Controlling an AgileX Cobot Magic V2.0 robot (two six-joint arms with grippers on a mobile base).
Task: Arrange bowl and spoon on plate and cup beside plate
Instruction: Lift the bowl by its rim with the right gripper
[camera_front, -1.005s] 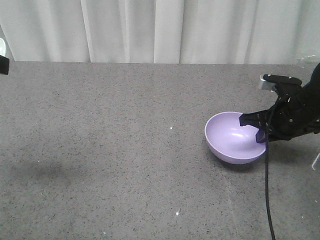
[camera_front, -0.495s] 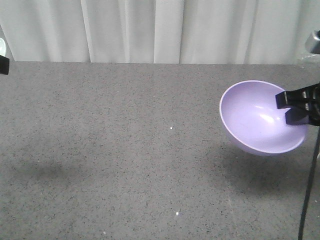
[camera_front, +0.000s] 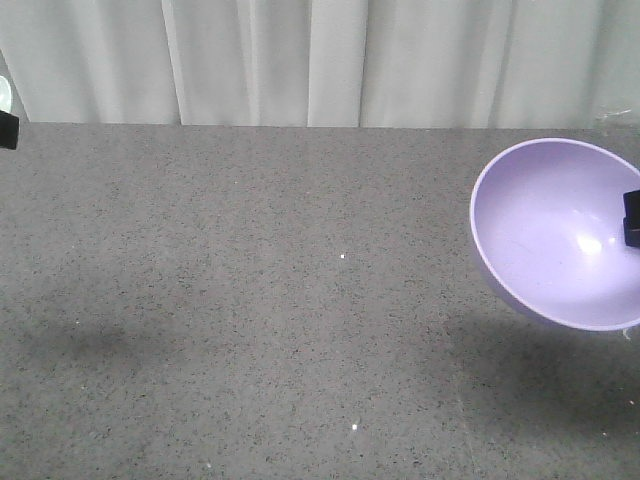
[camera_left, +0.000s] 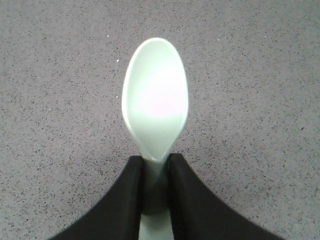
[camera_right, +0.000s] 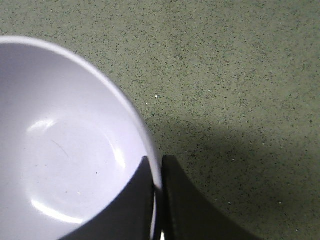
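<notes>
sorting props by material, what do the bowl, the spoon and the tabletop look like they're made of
Bowl: likely plastic, lavender, glossy; bright highlights inside and a thin even rim.
Spoon: probably plastic too, pale mint, smooth with a soft sheen.
Tabletop: grey, speckled, matte; maybe stone-look laminate or a mat, cannot tell which.

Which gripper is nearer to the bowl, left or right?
Right. The right gripper is shut on the rim of the bowl. The left gripper holds the spoon, with no bowl in its wrist view.
</notes>
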